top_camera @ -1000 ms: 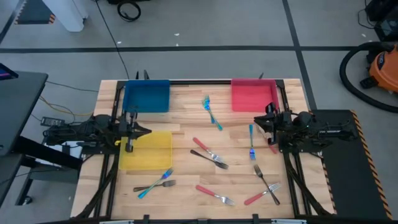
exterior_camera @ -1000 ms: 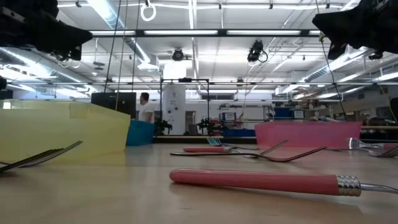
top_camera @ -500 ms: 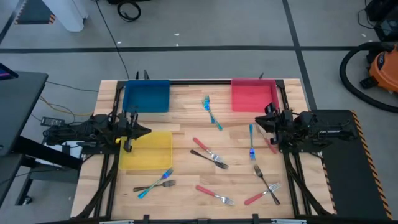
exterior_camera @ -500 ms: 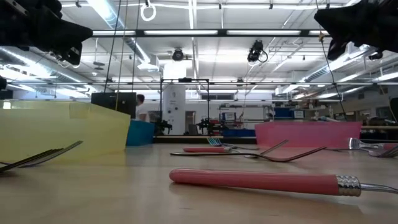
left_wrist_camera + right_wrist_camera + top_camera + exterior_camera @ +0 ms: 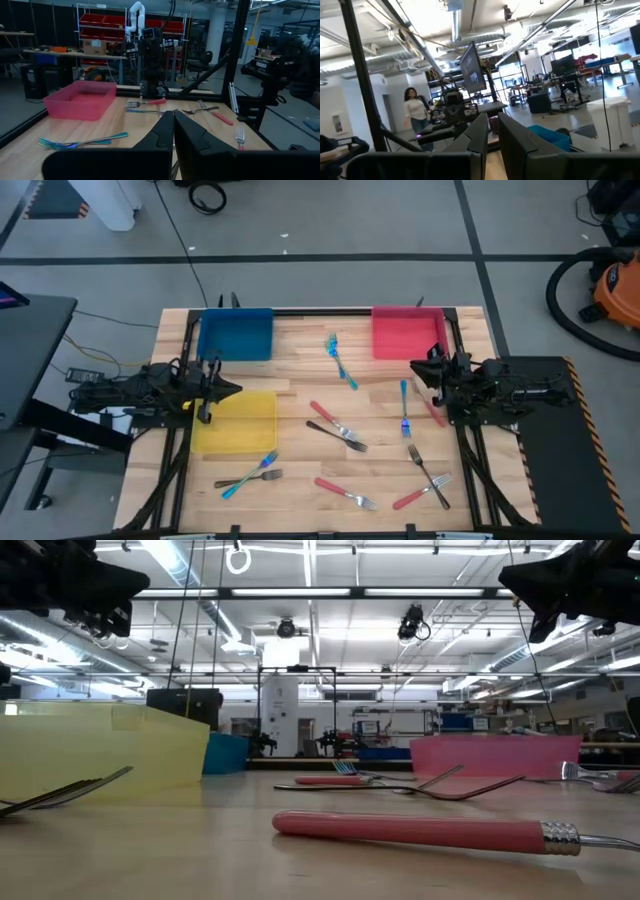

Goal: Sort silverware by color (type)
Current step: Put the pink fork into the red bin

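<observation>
1. Wooden table: your work surface, with a blue tray and a red tray at its far edge and a yellow tray at the left.
2. Left gripper: you see it above the yellow tray's far edge, fingers pressed together, holding nothing.
3. Forks: scattered loose across the table's middle and right, none in a tray.
4. Right gripper: raised at the right edge, near the red tray; its fingers stand slightly apart, empty.
</observation>
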Controlling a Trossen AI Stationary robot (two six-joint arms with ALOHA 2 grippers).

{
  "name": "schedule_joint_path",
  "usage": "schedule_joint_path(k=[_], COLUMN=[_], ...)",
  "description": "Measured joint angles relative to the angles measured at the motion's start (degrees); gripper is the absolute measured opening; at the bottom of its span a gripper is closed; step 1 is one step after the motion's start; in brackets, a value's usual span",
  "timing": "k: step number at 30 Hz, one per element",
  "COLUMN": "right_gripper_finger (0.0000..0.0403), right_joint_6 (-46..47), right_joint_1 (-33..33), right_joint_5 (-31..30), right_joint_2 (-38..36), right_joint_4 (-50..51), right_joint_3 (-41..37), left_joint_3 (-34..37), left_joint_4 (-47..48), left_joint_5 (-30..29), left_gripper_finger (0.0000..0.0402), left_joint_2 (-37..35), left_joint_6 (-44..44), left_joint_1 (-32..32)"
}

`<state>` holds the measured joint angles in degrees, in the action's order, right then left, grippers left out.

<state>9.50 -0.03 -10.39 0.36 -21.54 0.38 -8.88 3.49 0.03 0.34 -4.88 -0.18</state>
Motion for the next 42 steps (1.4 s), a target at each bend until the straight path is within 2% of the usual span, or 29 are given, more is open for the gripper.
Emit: schedule_joint_path(k=[6, 15, 26, 34, 37, 42], right_gripper_finger=[0.0052, 0.0052, 0.0052, 0.0052, 0.0052, 0.0052], right_joint_6=[-1.9, 3.8, 4.0, 2.6, -0.4, -0.3], right_joint_1=[0.0, 0.0, 0.0, 0.0, 0.0, 0.0], right_joint_5=[1.0, 4.7, 4.2, 4.0, 2.8, 2.5], right_joint_2=[0.0, 0.0, 0.0, 0.0, 0.0, 0.0], right_joint_4=[-0.2, -0.3, -1.2, -1.3, -1.3, -1.1], right_joint_3=[0.0, 0.0, 0.0, 0.0, 0.0, 0.0], left_joint_3=[0.0, 0.0, 0.0, 0.0, 0.0, 0.0], left_joint_4=[0.6, 3.2, 3.7, 3.7, 3.7, 3.7], left_joint_5=[0.0, 0.0, 0.0, 0.0, 0.0, 0.0], left_gripper_finger=[0.0016, 0.0016, 0.0016, 0.0016, 0.0016, 0.0016], left_joint_2=[0.0, 0.0, 0.0, 0.0, 0.0, 0.0], left_joint_6=[-1.5, -2.3, -3.6, 0.9, 1.0, 1.1], left_joint_1=[0.0, 0.0, 0.0, 0.0, 0.0, 0.0])
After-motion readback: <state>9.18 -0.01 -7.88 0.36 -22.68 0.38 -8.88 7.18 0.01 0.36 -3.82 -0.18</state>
